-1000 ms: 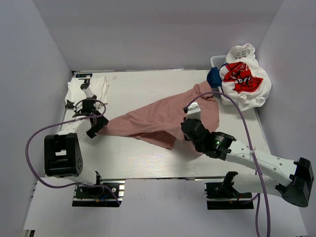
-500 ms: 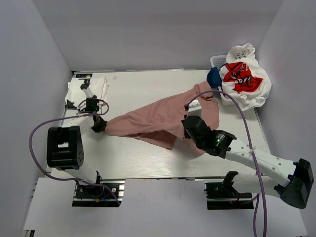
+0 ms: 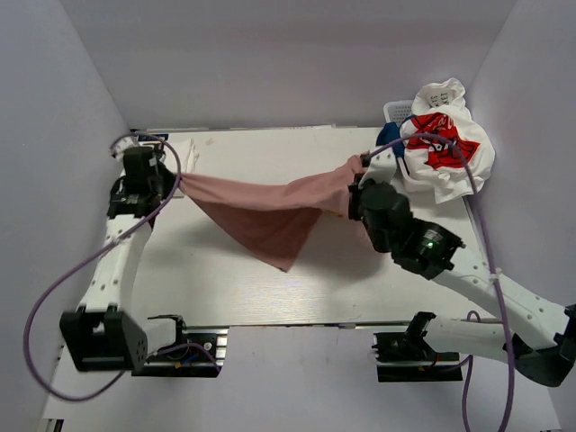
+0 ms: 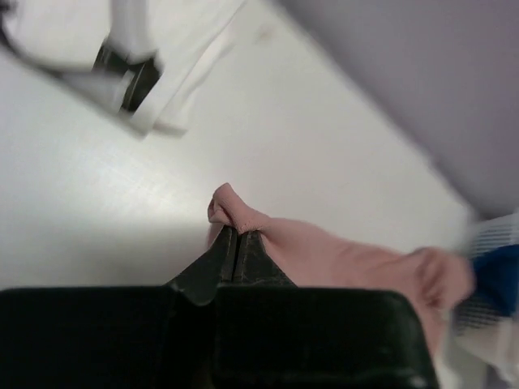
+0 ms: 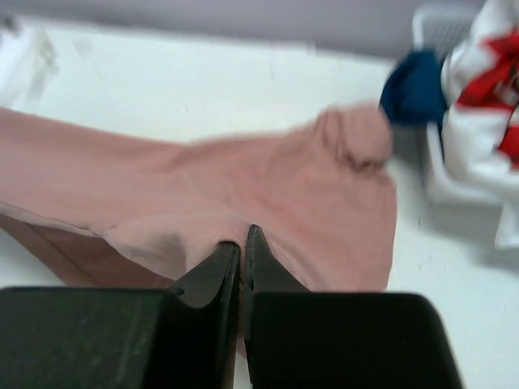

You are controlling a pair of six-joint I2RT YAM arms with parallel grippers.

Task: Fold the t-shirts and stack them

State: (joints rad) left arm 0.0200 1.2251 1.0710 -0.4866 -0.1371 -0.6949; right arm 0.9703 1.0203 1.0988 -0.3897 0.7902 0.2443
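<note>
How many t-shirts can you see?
4: a pink one stretched out in the middle, a white one at the far left corner, a white-and-red one heaped on the basket, and a navy one tucked beside it. More may hide underneath.

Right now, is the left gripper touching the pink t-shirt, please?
Touching: the left wrist view shows the left gripper shut on a pinch of the pink t-shirt.

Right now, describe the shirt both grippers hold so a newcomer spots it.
On the white table, a cloth is stretched between the left gripper and the right gripper. It is the dusty-pink t-shirt, the only pink one; the other shirts are white or navy.
</note>
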